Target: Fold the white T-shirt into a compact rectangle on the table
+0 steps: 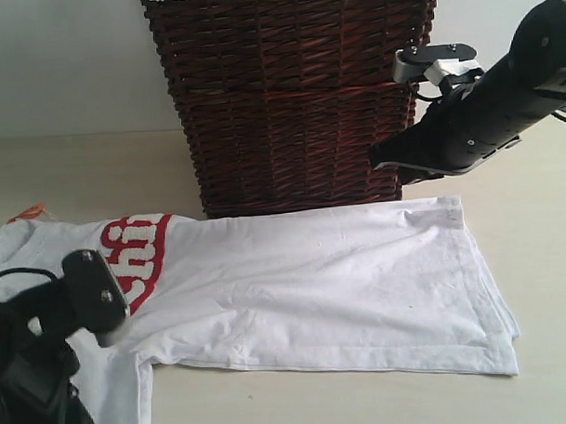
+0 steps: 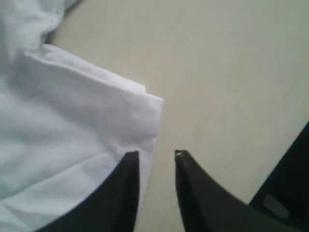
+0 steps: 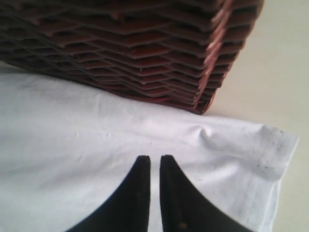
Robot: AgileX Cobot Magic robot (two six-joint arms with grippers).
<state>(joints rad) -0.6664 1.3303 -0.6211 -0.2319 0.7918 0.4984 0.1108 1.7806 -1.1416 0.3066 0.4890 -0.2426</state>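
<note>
The white T-shirt [image 1: 313, 285] lies spread flat on the table [image 1: 68, 173] in front of the basket, red-outlined letters [image 1: 134, 254] showing at its left end. My left gripper [image 2: 153, 153] is open at a folded hemmed corner of the T-shirt [image 2: 67, 125]. One finger is over cloth, the other over bare table [image 2: 231, 72], and nothing is pinched. My right gripper [image 3: 154, 157] is shut with only a thin slit and holds nothing. It hangs above the T-shirt [image 3: 72, 145] near its hemmed right corner. The exterior view shows this right gripper [image 1: 385, 159] raised beside the basket.
The dark brown wicker basket [image 1: 288, 100] stands upright right behind the shirt, its lower corner [image 3: 203, 104] close to my right gripper. My left arm [image 1: 47, 369] fills the lower left corner over a sleeve. A small orange bit [image 1: 27, 213] lies at the far left.
</note>
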